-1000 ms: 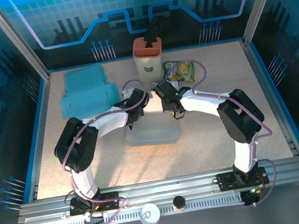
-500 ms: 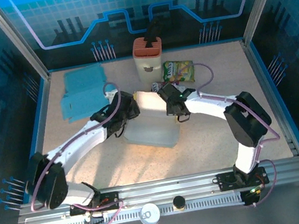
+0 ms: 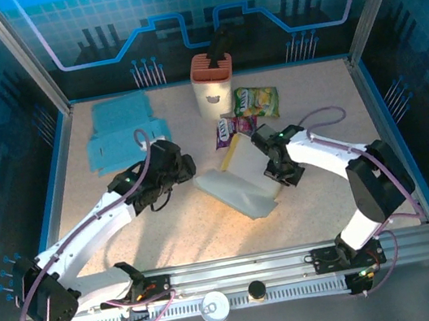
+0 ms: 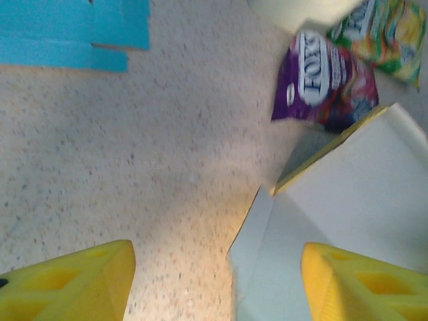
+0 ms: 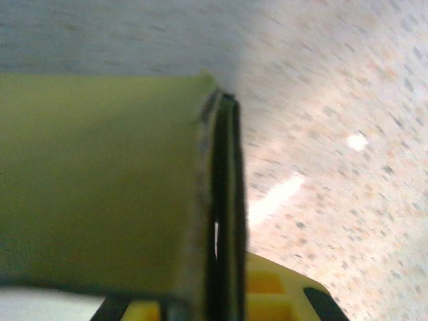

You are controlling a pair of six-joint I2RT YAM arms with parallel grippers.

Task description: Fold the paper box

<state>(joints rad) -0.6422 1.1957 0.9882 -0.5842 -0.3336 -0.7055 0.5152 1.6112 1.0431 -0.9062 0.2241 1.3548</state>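
The paper box (image 3: 239, 185) lies diagonally just right of the left gripper (image 3: 185, 168) – fingers spread, empty – while the right gripper (image 3: 276, 172) pinches its right edge

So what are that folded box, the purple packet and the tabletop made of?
The paper box looks like thin card, matte white inside and yellow outside, with sharp creases. The purple snack packet is probably glossy plastic film, crinkled and shiny. The tabletop is hard, speckled beige, perhaps laminate or stone-effect; I can't tell which.
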